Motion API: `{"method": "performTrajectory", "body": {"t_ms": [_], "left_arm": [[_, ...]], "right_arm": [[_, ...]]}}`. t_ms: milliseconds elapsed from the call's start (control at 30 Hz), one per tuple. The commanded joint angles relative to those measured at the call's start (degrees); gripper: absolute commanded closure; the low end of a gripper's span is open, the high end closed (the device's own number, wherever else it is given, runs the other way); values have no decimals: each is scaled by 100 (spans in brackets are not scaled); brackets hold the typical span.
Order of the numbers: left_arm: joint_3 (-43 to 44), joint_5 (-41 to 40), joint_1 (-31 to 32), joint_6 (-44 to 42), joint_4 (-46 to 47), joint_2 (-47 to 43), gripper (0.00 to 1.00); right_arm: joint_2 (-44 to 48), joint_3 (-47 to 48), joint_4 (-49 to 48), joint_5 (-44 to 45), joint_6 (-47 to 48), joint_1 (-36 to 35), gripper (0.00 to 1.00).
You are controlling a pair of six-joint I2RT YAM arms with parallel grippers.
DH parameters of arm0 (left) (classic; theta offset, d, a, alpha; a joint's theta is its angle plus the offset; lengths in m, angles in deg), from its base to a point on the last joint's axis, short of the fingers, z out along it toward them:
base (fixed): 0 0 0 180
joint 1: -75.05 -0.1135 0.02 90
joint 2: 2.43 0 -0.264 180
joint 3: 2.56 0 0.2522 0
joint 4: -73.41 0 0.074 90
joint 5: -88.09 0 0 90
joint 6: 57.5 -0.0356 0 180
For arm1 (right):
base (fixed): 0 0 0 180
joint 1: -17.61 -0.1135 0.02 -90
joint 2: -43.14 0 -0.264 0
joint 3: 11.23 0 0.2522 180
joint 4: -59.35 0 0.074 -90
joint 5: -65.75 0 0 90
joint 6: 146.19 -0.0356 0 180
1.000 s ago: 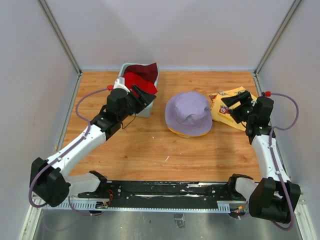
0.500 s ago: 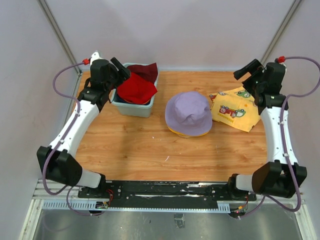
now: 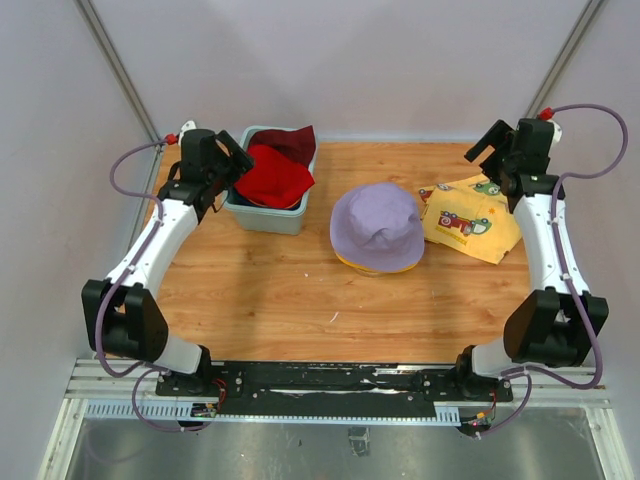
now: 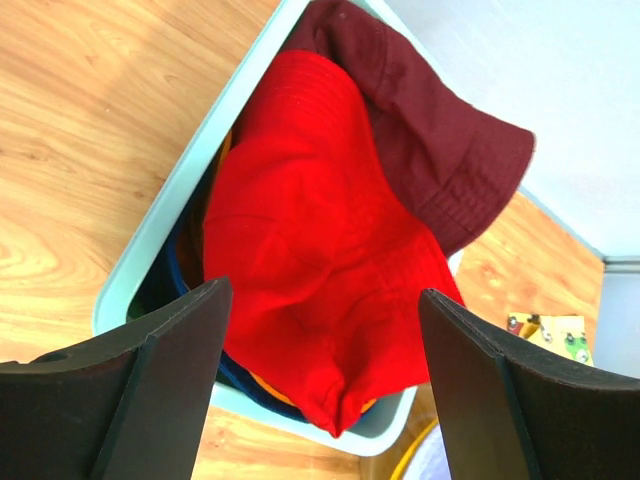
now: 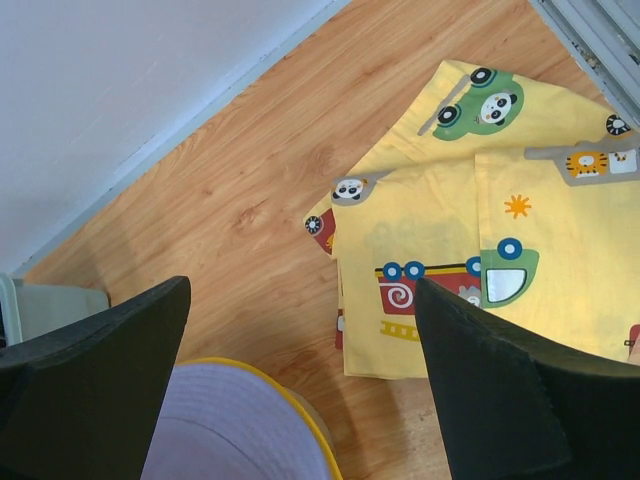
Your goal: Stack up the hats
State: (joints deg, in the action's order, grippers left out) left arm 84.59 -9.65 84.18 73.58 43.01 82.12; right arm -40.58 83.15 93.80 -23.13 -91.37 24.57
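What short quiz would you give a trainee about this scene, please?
1. True or false: the lavender hat sits in the tub.
2. Which colour of hat lies uppermost in the tub? A) navy B) red C) orange
3. What do the left end effector and right end effector hold?
Key: 1. False; it lies on the table, over a yellow hat. 2. B, the red hat. 3. Nothing; both are open.
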Motion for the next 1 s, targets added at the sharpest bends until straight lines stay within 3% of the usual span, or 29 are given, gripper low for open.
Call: {"method": "performTrajectory", "body": {"t_ms": [0,400,767,967], "left_arm": [[-135,178,80,107,53,-413,21],[-478,90,436,124,-342,-449,29],[-764,199,450,180,-41,-283,31],[-702,172,449,147,91,-67,37]], "right_arm": [[222,-116,-129,81,95,-228,7],[510,-22,146,88,257,-296,7],[649,-195,153,107,271,-336,7],[607,-195,132,90,261,-345,7]]}}
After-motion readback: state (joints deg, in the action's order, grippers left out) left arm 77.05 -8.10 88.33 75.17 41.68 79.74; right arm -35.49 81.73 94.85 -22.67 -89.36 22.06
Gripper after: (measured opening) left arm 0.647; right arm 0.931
